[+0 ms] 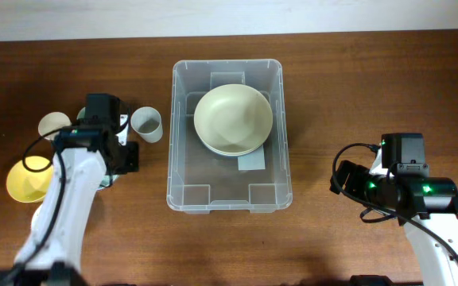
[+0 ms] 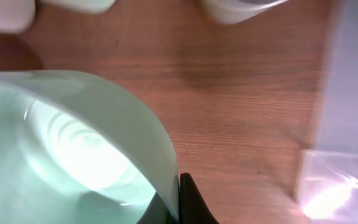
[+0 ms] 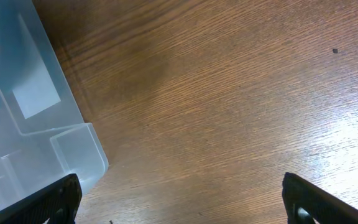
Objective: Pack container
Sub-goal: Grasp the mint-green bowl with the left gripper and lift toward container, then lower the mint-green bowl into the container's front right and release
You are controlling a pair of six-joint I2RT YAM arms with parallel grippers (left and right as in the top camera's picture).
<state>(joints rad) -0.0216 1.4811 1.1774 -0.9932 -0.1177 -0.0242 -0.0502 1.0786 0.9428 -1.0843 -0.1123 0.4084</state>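
Observation:
The clear plastic container (image 1: 183,183) stands mid-table with a cream bowl (image 1: 233,119) inside, toward its far end. My left gripper (image 1: 118,159) is left of the container and shut on the rim of a pale green bowl (image 2: 73,143). The arm hides most of that bowl in the overhead view, where only a sliver (image 1: 106,182) shows. In the left wrist view one dark finger (image 2: 188,199) presses the bowl's wall, and the container (image 2: 347,93) is at the right. My right gripper (image 3: 182,199) is open and empty over bare wood right of the container's corner (image 3: 30,112). It also shows in the overhead view (image 1: 348,179).
A white cup (image 1: 146,123) and a beige cup (image 1: 54,125) stand on the table beyond my left gripper. A yellow bowl (image 1: 24,181) sits at the far left. The white cup (image 2: 241,9) shows at the top of the left wrist view.

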